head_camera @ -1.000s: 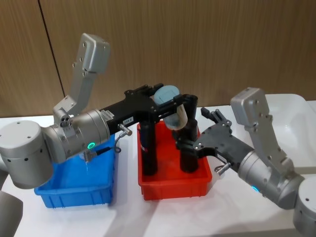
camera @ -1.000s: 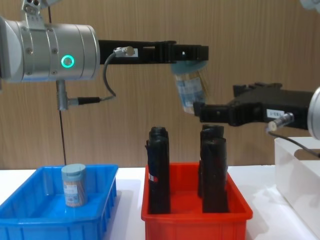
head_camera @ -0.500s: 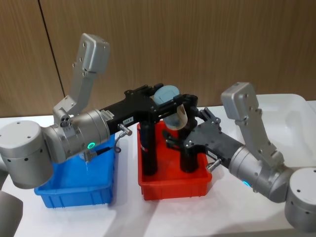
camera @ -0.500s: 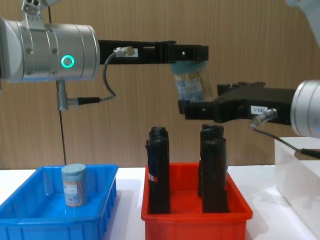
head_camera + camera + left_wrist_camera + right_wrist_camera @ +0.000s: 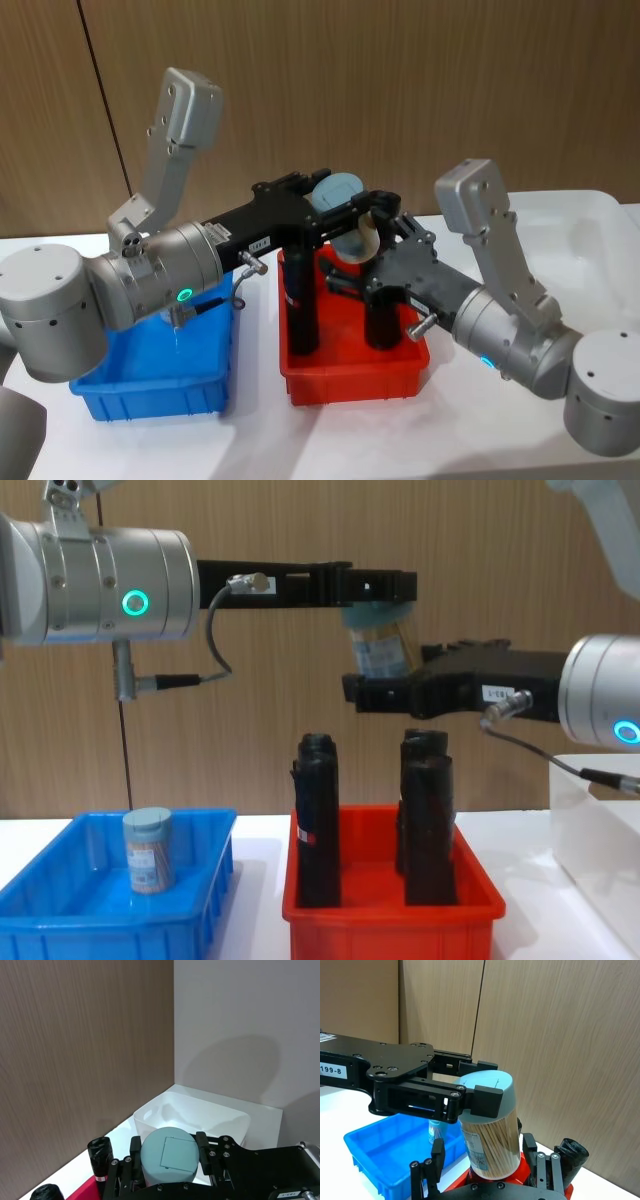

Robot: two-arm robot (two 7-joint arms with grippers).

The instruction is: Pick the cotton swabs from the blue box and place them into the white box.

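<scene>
My left gripper (image 5: 340,207) is shut on the lid of a jar of cotton swabs (image 5: 358,238), holding it tilted high over the red bin. The same jar (image 5: 380,648) hangs in the chest view, its tan sticks plain in the right wrist view (image 5: 490,1132). My right gripper (image 5: 366,268) has come in from the right at jar height; its open fingers (image 5: 438,1151) flank the jar's lower end with gaps on both sides. A second jar of cotton swabs (image 5: 148,850) stands in the blue box (image 5: 60,905). The white box (image 5: 600,228) sits at the far right.
A red bin (image 5: 390,920) stands between the two boxes, directly under the held jar, with at least three tall black rolls (image 5: 317,820) (image 5: 428,820) upright in it. A wooden wall runs behind the table. The white box (image 5: 200,1115) is bare inside.
My right gripper has moved left and up, from beside the jar to around its lower part. The left arm and the jar have stayed still.
</scene>
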